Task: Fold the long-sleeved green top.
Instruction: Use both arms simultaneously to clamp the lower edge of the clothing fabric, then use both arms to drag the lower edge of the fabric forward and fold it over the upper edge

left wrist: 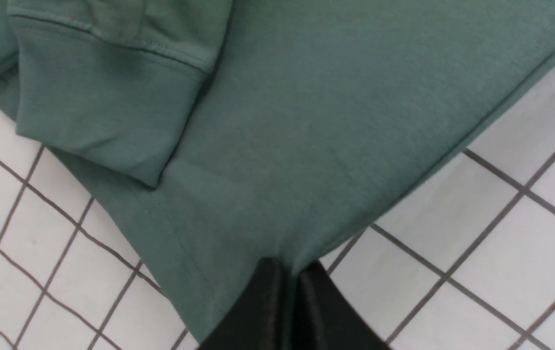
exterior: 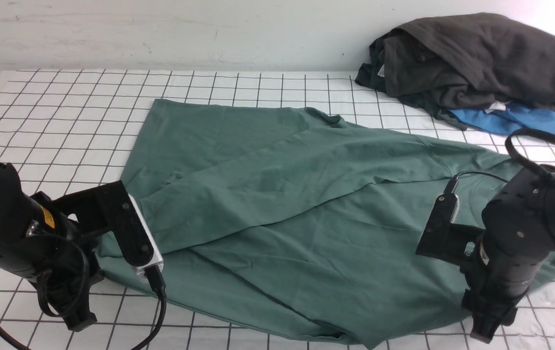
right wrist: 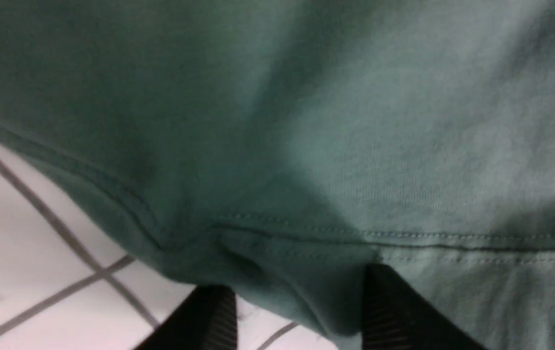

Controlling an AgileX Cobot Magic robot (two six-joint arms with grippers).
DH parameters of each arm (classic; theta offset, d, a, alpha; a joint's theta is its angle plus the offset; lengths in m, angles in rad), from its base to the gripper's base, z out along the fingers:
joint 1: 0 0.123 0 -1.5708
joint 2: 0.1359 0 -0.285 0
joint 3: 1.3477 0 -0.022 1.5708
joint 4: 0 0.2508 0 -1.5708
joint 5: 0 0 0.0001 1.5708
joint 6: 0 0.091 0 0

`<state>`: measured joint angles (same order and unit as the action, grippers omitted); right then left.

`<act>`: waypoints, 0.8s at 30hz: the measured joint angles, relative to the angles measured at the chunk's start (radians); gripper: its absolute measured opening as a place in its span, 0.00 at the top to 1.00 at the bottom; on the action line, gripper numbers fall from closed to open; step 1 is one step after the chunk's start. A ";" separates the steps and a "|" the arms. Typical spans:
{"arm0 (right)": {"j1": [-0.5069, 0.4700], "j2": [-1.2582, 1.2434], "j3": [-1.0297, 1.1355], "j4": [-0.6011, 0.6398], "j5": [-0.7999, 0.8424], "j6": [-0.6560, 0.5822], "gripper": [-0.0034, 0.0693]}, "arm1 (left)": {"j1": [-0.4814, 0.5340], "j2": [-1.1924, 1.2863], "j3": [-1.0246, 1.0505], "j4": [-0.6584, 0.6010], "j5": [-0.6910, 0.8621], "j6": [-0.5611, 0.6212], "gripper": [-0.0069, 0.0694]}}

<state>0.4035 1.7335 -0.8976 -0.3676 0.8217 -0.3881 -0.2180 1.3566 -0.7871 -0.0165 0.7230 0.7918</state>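
Note:
The green long-sleeved top (exterior: 297,194) lies spread over the gridded table, with a sleeve folded diagonally across its body. At its near left edge my left gripper (exterior: 79,318) points down. In the left wrist view the left gripper (left wrist: 292,270) is shut on the top's (left wrist: 306,121) edge, with a sleeve cuff (left wrist: 102,112) lying just beyond. My right gripper (exterior: 489,330) stands at the near right edge. In the right wrist view the right gripper (right wrist: 297,291) is open, a bulge of the top's stitched edge (right wrist: 306,253) between its fingers, unpinched.
A dark charcoal-grey garment (exterior: 481,58) is heaped at the back right on top of a bright blue garment (exterior: 506,121), close to the green top's far right part. A white wall runs behind the table (exterior: 63,112).

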 joint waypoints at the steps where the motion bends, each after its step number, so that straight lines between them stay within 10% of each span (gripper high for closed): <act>1: 0.000 -0.003 -0.003 -0.009 -0.007 0.005 0.71 | 0.000 0.000 -0.002 -0.002 0.012 -0.002 0.91; 5: -0.001 -0.058 -0.016 -0.018 0.004 0.033 0.93 | 0.000 0.000 -0.031 -0.025 0.075 -0.029 0.91; 14: -0.011 -0.277 -0.018 -0.068 0.114 0.150 0.94 | 0.000 -0.021 -0.217 -0.066 0.198 -0.305 0.91; 24: -0.174 -0.167 -0.202 -0.114 -0.162 0.162 0.94 | 0.000 0.250 -0.534 -0.026 -0.078 -0.427 0.91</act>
<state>0.2292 1.5663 -1.0997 -0.4819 0.6594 -0.2260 -0.2180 1.6070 -1.3210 -0.0421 0.6453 0.3651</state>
